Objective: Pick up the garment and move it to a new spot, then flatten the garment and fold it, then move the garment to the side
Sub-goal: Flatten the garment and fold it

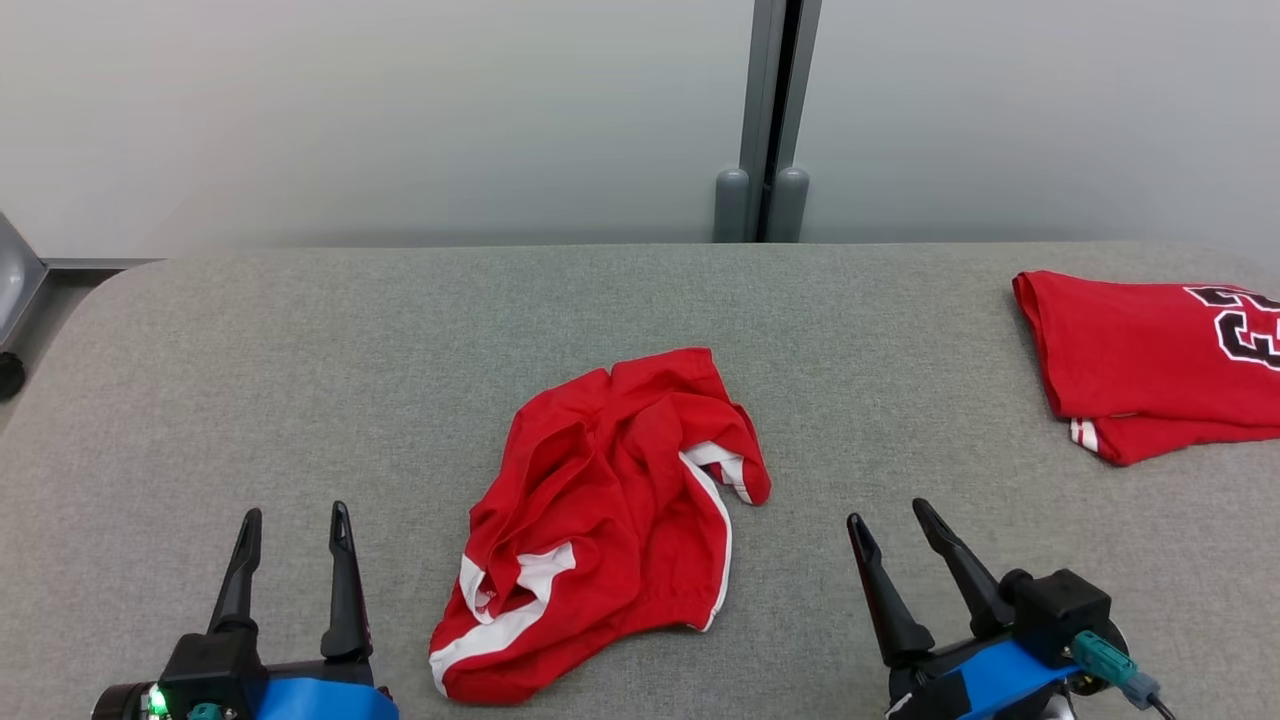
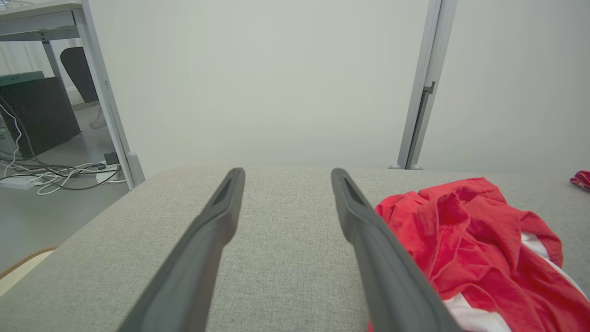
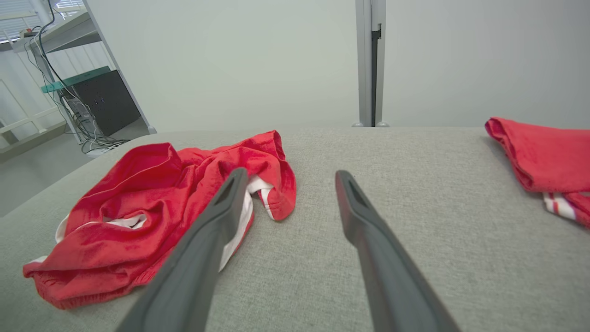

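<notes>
Head view, garment: red garment (image 1: pixel 610 520) with white trim (image 1: pixel 520 578), crumpled in a heap on the grey table (image 1: pixel 300 350). It's about mid-width and toward the near edge, right between the two grippers but touching neither.
Head view, left gripper: left gripper (image 1: pixel 296 512) sits at lower left, fingers spread wide, nothing in them.
Head view, right gripper: right gripper (image 1: pixel 886 512) at lower right, same deal, wide and empty.
Head view, other stuff: a folded jersey (image 1: pixel 1140 360) parked at the far right, well apart from the heap.
Left wrist view: fingers wide over bare table, garment (image 2: pixel 470 230) bunched up just off the right-hand finger.
Right wrist view: fingers wide again, garment (image 3: pixel 152 198) off to the left with one finger crossing in front of its edge; can't tell if it's touching. Folded jersey (image 3: pixel 539 157) at the right edge.
Handling, my guess: light, floppy cloth with zero stiffness, so it'll sag and drag from wherever it's pinched. Not fragile, and probably not slippery on that fabric top.
Where to grab, my guess: pinch a raised fold or the trimmed hem, one gripper per side, rather than stabbing at the flat middle and catching one thin layer.
</notes>
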